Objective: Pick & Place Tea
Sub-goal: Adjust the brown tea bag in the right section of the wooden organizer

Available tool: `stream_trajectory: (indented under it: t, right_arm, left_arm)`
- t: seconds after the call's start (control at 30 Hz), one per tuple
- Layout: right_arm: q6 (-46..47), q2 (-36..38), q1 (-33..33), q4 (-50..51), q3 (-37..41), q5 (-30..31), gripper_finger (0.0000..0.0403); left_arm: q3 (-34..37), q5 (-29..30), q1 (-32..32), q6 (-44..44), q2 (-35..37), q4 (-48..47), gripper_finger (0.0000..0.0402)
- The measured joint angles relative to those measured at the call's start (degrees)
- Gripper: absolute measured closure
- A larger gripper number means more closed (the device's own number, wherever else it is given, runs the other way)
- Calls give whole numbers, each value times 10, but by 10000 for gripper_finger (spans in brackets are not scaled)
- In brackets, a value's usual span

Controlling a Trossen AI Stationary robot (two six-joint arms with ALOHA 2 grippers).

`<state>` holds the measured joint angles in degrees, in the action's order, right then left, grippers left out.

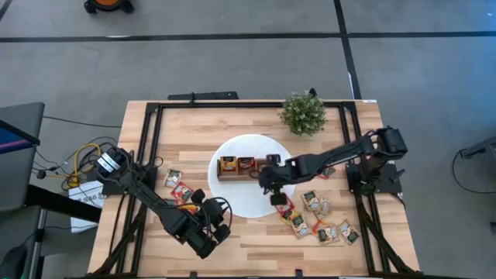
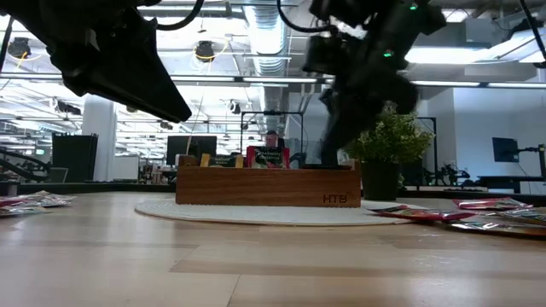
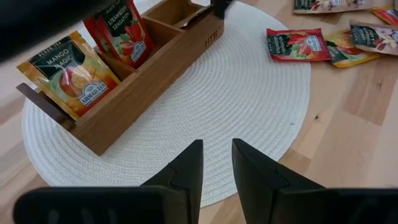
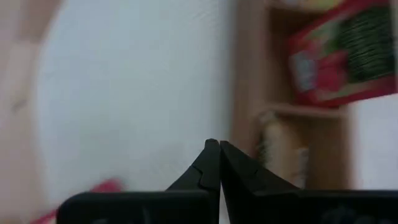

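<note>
My right claw (image 1: 273, 186), pinched shut and empty above the white mat (image 1: 248, 205), is moving to the wooden box's right compartment, where next I must open it.

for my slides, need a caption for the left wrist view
Open left fingers face wooden box holding mango and strawberry sachets.

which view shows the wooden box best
The left wrist view: the box sits close, its compartments open to sight, with a mango sachet and strawberry sachets readable. The high view shows it small, the low view only its front wall, the right wrist view a blurred part.
</note>
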<state>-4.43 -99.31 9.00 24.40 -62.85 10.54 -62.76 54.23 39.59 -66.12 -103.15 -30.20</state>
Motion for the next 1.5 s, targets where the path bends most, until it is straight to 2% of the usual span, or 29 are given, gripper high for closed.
stream_trajectory:
  t: [0.07,0.37,0.7,0.8,1.03,1.17,1.3,1.5]
  right_arm:
    - [10,-2,-8,6,-3,19,403]
    - [21,-2,-41,28,-4,16,403]
    - [20,3,-33,26,-4,14,399]
    - [20,3,-35,25,-4,-1,369]
    - [19,0,-55,24,-4,-36,246]
    - [19,-4,-71,25,-4,-66,211]
    - [14,-4,-79,23,-4,-96,220]
    - [14,-11,-79,23,-4,-97,282]
  left_arm:
    - [0,0,0,0,0,-1,324]
    - [0,0,0,-1,0,-2,324]
    - [0,-2,0,-1,0,-1,324]
    - [0,-2,0,-2,0,-1,324]
    - [0,-2,0,-4,0,-1,324]
    - [0,-4,0,-4,0,-1,324]
    - [0,-5,0,-4,0,-1,324]
    - [0,-5,0,-4,0,-1,324]
